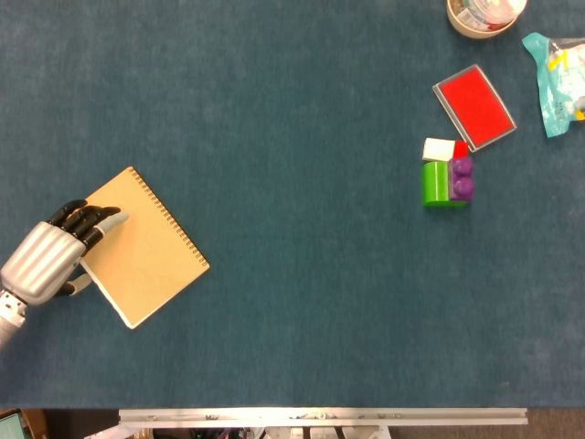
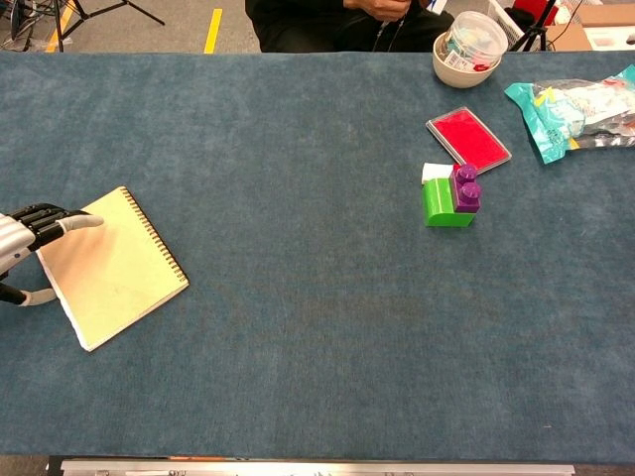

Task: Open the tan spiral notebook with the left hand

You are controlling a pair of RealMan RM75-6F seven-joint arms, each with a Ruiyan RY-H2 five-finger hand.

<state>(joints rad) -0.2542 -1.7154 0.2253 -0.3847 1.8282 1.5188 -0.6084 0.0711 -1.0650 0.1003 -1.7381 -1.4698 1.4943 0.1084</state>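
The tan spiral notebook (image 1: pixel 151 251) lies shut and flat on the blue table at the left, with its wire binding along the upper right edge; the chest view shows the notebook (image 2: pixel 119 268) too. My left hand (image 1: pixel 50 256) is at its left corner. The dark fingers (image 1: pixel 96 222) lie over the cover, while the thumb sits apart at the notebook's left edge. No page is lifted. In the chest view the left hand (image 2: pixel 25 243) shows at the frame's left border. My right hand appears in neither view.
Far right stand a green and purple block stack (image 1: pixel 446 181), a small white block (image 1: pixel 440 148) and a red pad (image 1: pixel 473 106). A bowl (image 1: pixel 484 14) and a teal bag (image 1: pixel 558 69) sit at the back right corner.
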